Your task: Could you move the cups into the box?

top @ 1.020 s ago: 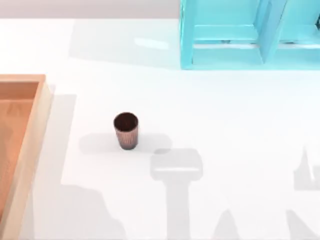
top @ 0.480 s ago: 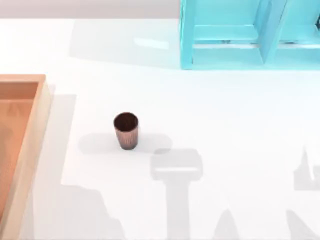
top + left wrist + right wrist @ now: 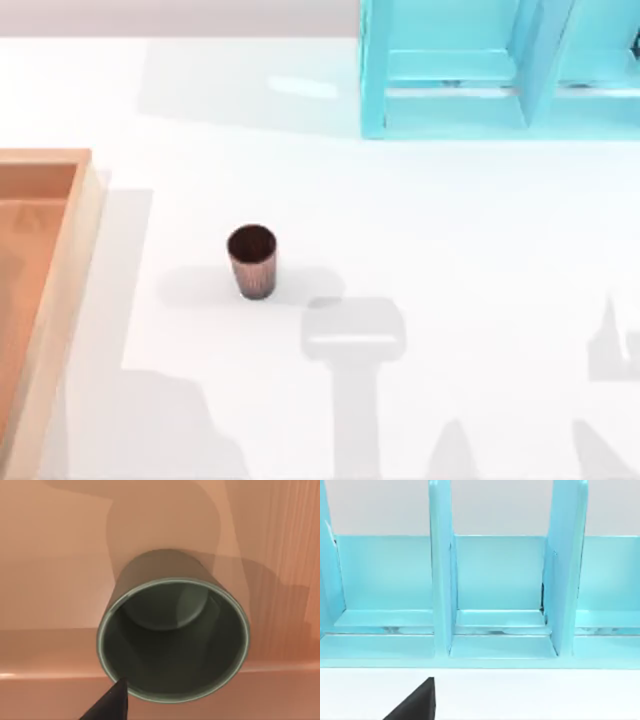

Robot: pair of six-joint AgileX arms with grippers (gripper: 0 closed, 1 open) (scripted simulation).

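The reddish-brown ribbed cup (image 3: 251, 260) stands upright on the white table, left of the middle. The wooden box (image 3: 62, 300) lies at the table's left edge, its tan rim and orange-brown floor showing. In the left wrist view the olive-green cup (image 3: 172, 637) sits mouth-up over the box's floor (image 3: 50, 555), close to one wall. A dark part of my left gripper (image 3: 107, 707) lies just outside the cup's rim. I cannot tell whether it touches the cup. A dark part of my right gripper (image 3: 415, 702) hangs over the table facing the turquoise frame.
A turquoise shelf-like frame (image 3: 480, 70) stands at the back right of the table; the right wrist view looks into its compartments (image 3: 497, 587). Grey arm shadows fall across the front of the table (image 3: 355, 380).
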